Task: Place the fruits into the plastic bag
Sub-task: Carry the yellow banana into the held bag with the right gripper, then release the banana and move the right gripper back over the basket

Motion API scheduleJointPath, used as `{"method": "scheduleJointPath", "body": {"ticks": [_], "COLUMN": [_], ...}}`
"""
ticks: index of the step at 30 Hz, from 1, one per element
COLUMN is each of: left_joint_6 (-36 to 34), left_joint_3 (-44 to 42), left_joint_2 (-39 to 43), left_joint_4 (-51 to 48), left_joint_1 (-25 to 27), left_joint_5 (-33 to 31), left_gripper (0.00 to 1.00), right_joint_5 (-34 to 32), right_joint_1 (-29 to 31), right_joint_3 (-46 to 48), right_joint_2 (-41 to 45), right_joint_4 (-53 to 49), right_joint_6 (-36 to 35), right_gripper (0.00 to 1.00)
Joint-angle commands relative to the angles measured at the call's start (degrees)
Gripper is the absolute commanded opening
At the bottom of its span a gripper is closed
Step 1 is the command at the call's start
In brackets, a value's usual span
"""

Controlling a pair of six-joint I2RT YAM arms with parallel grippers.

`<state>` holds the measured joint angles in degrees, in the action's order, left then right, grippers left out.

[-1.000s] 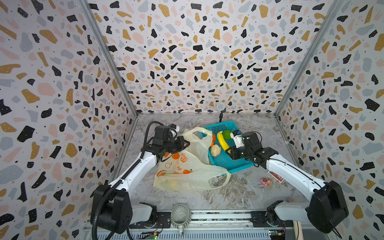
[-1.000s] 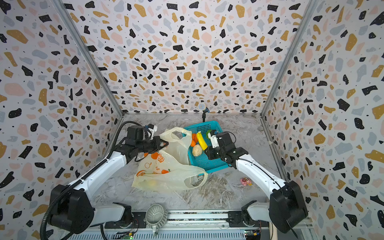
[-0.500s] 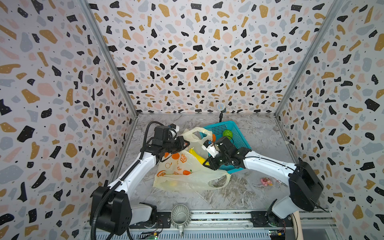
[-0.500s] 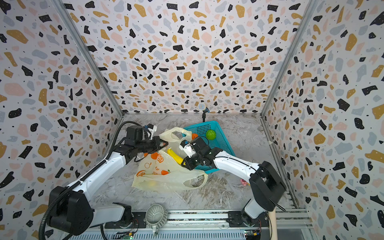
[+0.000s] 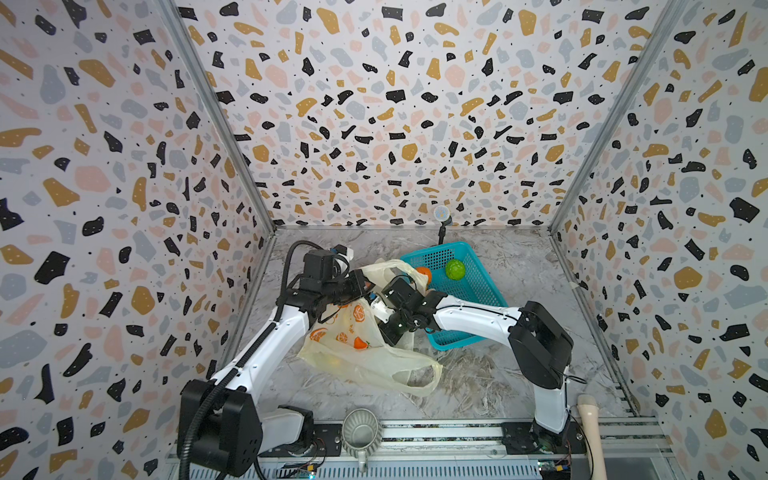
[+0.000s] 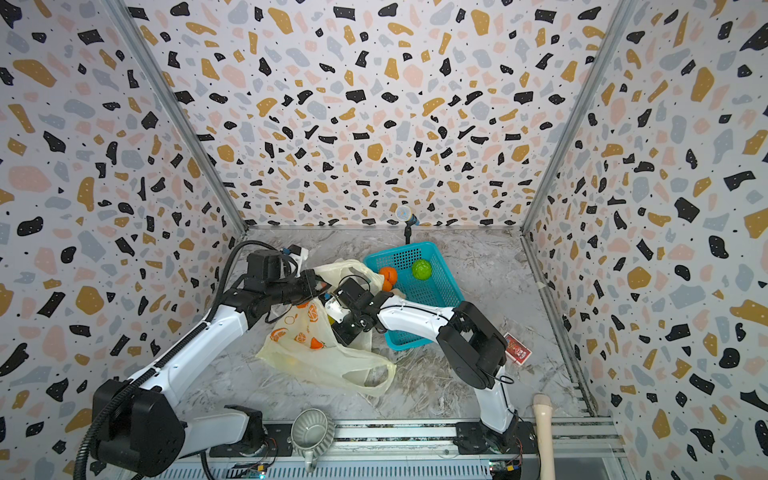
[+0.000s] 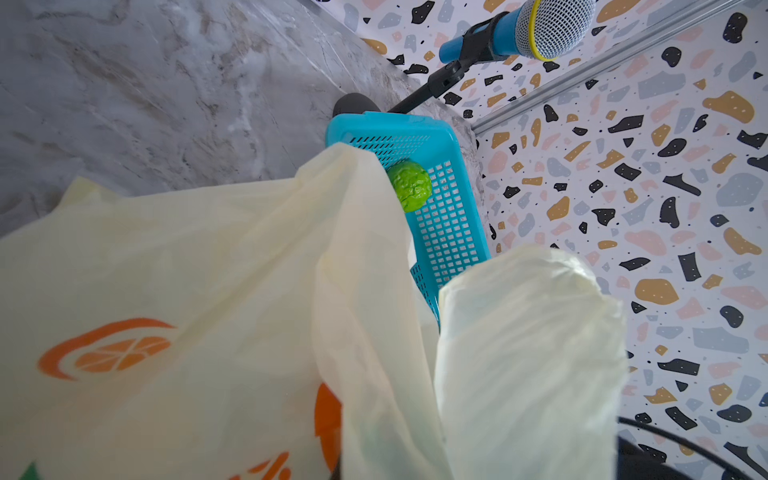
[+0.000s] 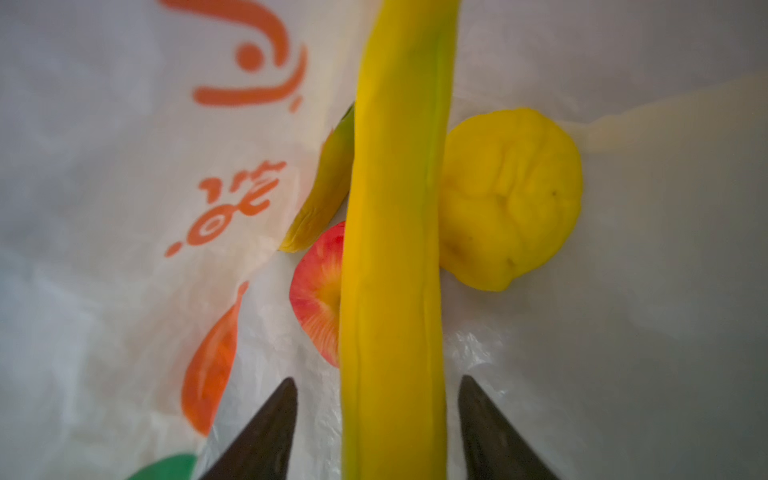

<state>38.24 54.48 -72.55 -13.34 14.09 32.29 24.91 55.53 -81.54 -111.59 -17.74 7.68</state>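
- While the right gripper (image 8: 377, 378) reaches inside the plastic bag (image 5: 357, 353), its jaws stand apart, flanking a banana (image 8: 395, 208) without touching.
- Left gripper (image 5: 362, 286) is clamped on the bag's rim, holding it up.
- Orange printed characters, too blurred to read.
- Bag lies on grey marbled tabletop (image 5: 498, 386) beside teal basket (image 5: 478, 286); terrazzo walls (image 5: 374, 104) around.

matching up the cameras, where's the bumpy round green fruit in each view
Both top views: the bumpy round green fruit lies in the teal perforated plastic basket, far half.
Left wrist: near mid-frame, in that basket.
Right wrist: not in it.
Shared landmark: the translucent pale-yellow plastic bag, in all four.
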Motion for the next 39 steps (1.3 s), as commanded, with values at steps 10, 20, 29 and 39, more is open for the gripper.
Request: {"method": "scheduleJointPath", "body": {"ticks": [10,20,29,39], "left_joint_6": [-0.3,0.0,0.0,-0.3], "left_joint_3": [0.5,0.4,0.4,0.7], "left_joint_2": [0.7,0.1,0.1,-0.2], "left_joint_4": [1.1,1.5,1.1,0.4], "left_joint_1": [0.4,0.5,0.4,0.5], "left_joint_5": [1.0,1.1,1.0,1.1], "left_gripper": [0.0,0.0,0.0,0.0], "right_joint_5": [-9.4,-20.7,-12.3,-9.8], "right_joint_1": [-7.7,-22.3,-24.5,-24.5], "right_joint_3": [18.6,30.7,25.3,16.8], "right_joint_2": [25.7,37.9,24.1,8.1], "right_joint_4": [12.2,13.6,14.1,15.8], "right_joint_6": [5.4,16.5,15.1,16.1], "right_gripper": [0.73,0.74,0.75,0.74]}}
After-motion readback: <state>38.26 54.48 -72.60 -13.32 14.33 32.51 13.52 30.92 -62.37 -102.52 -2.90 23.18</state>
